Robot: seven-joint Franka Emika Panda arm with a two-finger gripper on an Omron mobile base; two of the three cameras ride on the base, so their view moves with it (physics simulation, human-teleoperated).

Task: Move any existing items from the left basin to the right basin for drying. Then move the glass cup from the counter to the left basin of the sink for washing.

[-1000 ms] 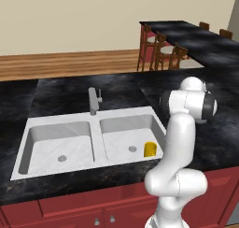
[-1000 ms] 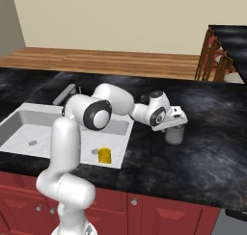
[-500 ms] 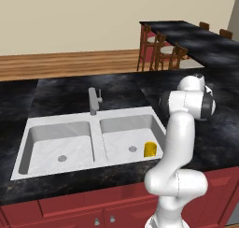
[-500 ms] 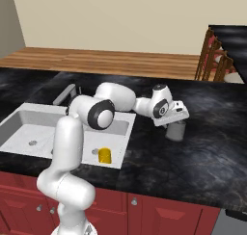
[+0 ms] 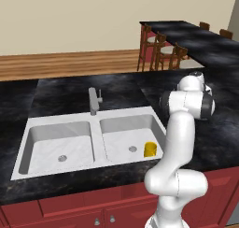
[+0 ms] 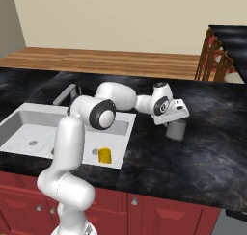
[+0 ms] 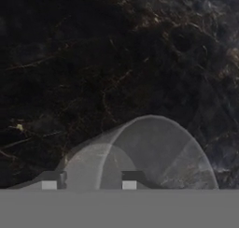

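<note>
Hand (image 6: 174,124) hangs directly over glass cup (image 6: 176,129) on the worktop (image 6: 212,147); fingertips (image 7: 129,179) straddle its near wall, parted, nothing gripped. Yellow cup (image 5: 150,149) sits at 3 o'clock in the right basin (image 5: 122,145).

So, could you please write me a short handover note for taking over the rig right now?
Claw: right above the glass cup; in the hand view its tips straddle part of the cup's near rim; open.
Glass cup: upright on the counter, right of the sink.
Yellow cup: in the right basin.
Left basin: holds nothing.
Done: left basin cleared.
Left: grasp the glass cup and set it in the left basin.
</note>
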